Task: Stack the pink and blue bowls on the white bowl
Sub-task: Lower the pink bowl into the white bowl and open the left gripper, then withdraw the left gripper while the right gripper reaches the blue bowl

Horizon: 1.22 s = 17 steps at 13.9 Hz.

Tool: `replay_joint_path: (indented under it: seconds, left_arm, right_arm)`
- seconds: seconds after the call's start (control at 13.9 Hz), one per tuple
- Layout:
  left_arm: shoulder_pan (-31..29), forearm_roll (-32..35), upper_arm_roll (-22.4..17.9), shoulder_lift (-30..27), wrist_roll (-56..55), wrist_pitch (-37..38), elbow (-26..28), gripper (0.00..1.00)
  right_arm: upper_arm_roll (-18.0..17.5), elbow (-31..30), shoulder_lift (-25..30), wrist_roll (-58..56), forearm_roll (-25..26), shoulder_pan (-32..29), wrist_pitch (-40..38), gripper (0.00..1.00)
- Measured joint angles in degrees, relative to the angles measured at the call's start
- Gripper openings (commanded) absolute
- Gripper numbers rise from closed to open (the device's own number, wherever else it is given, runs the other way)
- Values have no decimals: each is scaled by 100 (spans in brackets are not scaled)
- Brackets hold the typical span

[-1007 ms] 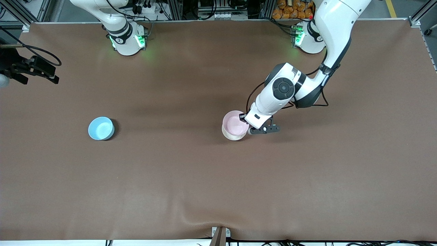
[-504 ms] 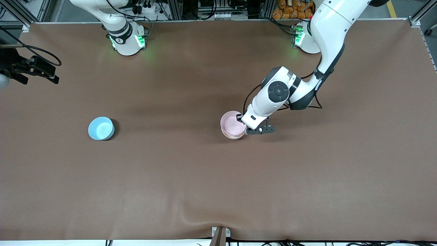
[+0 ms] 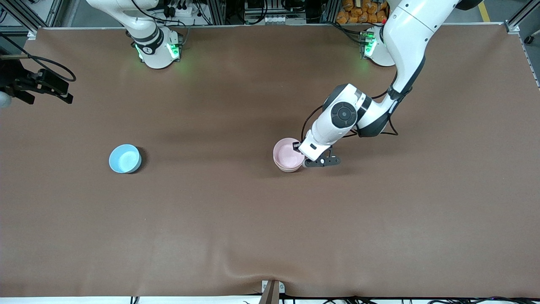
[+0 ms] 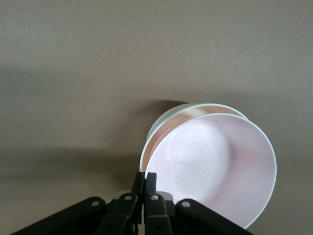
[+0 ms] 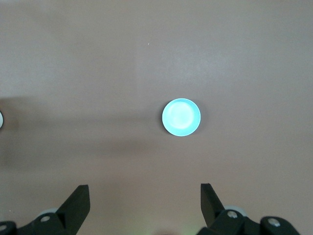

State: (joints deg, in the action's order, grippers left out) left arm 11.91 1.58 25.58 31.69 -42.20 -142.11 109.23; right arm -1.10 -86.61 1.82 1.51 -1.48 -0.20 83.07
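We see a wide table (image 3: 211,219) covered in plain brown matting that puckers into a small ridge at its edge nearest the front camera, while along its edge farthest from that camera stand aluminium frame rails (image 3: 219,12), tangled black cables (image 3: 270,8) and a heap of orange objects (image 3: 363,10).

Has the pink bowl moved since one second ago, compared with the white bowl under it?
Yes. The pink bowl, pinched at its rim by the left gripper, has come down into the white bowl, now almost hidden.
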Motion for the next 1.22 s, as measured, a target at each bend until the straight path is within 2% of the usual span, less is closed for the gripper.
replay_joint_path:
  seconds: [0.07,0.14,0.22,0.29,0.58,0.72,0.94,1.08,1.22]
  left_arm:
    - [0,5,-13,0,0,-3,-3,15]
    - [0,10,-29,1,0,-4,-4,42]
    - [0,11,-45,4,1,-6,-5,76]
    - [-3,11,-57,6,1,-9,-8,100]
    - [-28,34,-167,-56,3,6,-155,100]
    - [-181,56,-368,-428,28,462,-382,100]
    - [-951,77,-449,-1323,331,2305,-1115,100]
    - [-1539,83,-468,-1814,972,3458,-1709,100]
    - [-2053,84,-477,-2175,1587,4252,-2159,100]
  right_arm:
    - [0,0,0,0,0,0,1,100]
    - [0,0,0,0,0,0,1,100]
    - [0,0,0,0,0,0,1,100]
    - [0,0,0,0,0,0,1,100]
    - [0,0,0,0,0,0,0,100]
    - [2,-4,-4,0,0,-3,0,100]
    - [28,-13,-46,7,0,-121,2,100]
    - [46,-36,-174,1,0,-312,6,100]
    - [62,-45,-440,0,13,-412,24,100]
